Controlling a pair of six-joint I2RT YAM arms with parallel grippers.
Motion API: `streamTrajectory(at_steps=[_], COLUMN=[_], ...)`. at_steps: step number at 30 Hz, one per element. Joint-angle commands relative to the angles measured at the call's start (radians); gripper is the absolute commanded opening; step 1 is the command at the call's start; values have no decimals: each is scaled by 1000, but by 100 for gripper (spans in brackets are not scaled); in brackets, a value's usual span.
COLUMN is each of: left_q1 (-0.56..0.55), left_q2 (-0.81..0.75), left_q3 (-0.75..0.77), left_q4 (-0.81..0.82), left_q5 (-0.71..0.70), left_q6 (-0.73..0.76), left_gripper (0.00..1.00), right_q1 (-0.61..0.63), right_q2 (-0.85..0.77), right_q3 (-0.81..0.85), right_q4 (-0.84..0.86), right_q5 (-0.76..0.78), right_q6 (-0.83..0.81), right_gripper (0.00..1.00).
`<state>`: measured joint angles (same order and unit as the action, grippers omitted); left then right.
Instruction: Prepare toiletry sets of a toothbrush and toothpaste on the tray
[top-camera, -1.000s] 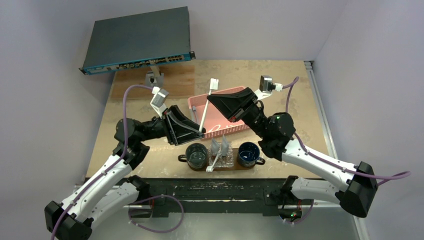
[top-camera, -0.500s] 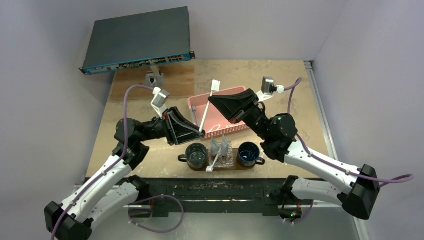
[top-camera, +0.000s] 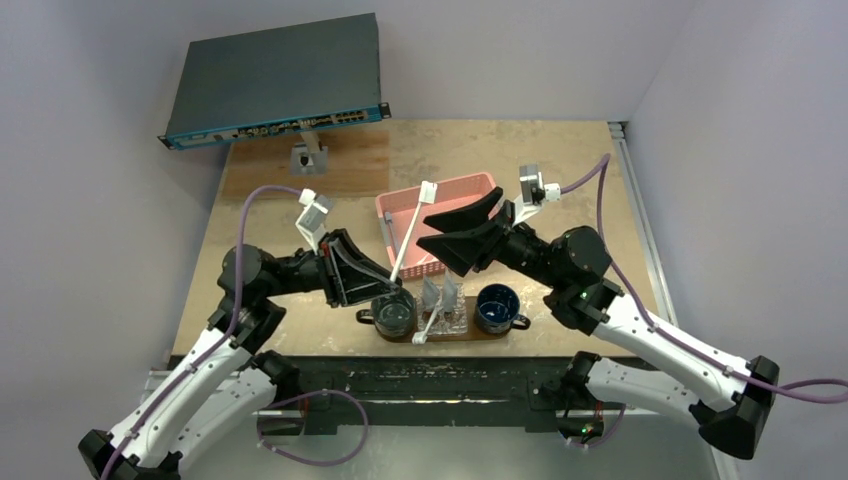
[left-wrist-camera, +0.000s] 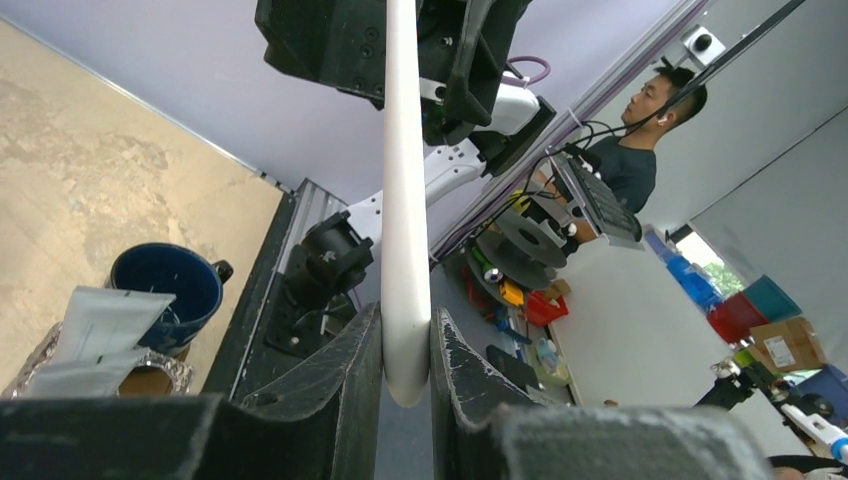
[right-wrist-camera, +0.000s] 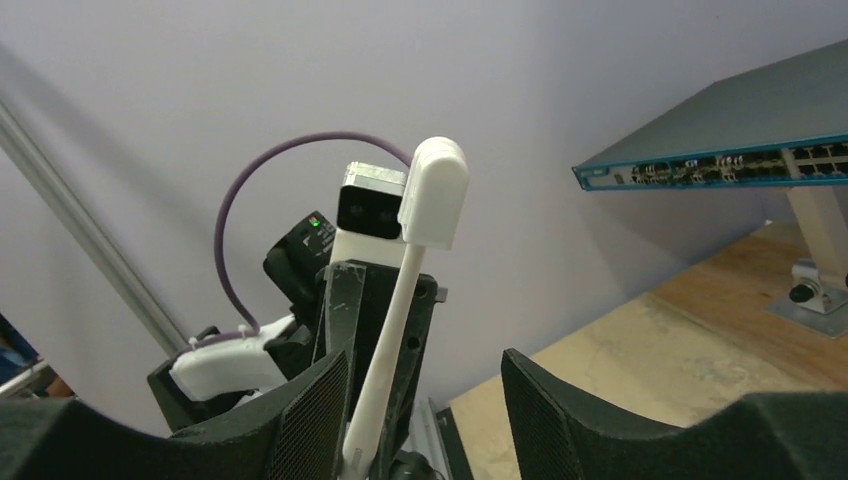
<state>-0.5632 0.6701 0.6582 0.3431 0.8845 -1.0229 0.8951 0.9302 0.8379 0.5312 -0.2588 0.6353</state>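
Note:
A slim white toothbrush (top-camera: 410, 237) stands tilted, head up, over the pink basket. My left gripper (top-camera: 389, 284) is shut on its lower end (left-wrist-camera: 405, 330), high above the left dark mug (top-camera: 392, 312). My right gripper (top-camera: 424, 227) stands open just short of the toothbrush's upper shaft (right-wrist-camera: 392, 330); the shaft runs close to one finger (right-wrist-camera: 318, 405), with a wide gap to the other. On the brown tray (top-camera: 470, 336) two silver tubes (top-camera: 443, 293) stand between the mugs, and a second white toothbrush (top-camera: 430, 322) lies beside them.
The pink lattice basket (top-camera: 470, 184) sits behind the tray. A second, blue mug (top-camera: 497, 307) stands on the tray's right end. A flat network switch (top-camera: 275, 80) on a stand overhangs the table's far left.
My right gripper has opened, let go of the toothbrush and turned a little. My left gripper has tightened on the lower end and carried it down toward the left mug.

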Motion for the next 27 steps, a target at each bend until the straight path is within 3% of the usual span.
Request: streamTrajectory(at_steps=[1, 7, 11, 21, 27], left_q1=[4, 3, 3, 4, 3], left_q2=[-52, -121, -151, -185, -181], left_q3=[10, 77, 111, 148, 164], left_q4=[-132, -448, -589, -807, -876], left_q5=[11, 15, 30, 76, 127], left_q6=[98, 258, 328, 447, 506], left_gripper=[0, 0, 0, 0, 0], right_q1=[-33, -170, -189, -193, -194], right_q2=[-41, -57, -39, -21, -12], right_q3=[55, 77, 128, 133, 129], right_q4=[-124, -197, -325, -362, -387], right_q5=[-137, -408, -473, -656, -660], right_q6=[-71, -40, -100, -112, -127], right_gripper=[61, 66, 68, 71, 71])
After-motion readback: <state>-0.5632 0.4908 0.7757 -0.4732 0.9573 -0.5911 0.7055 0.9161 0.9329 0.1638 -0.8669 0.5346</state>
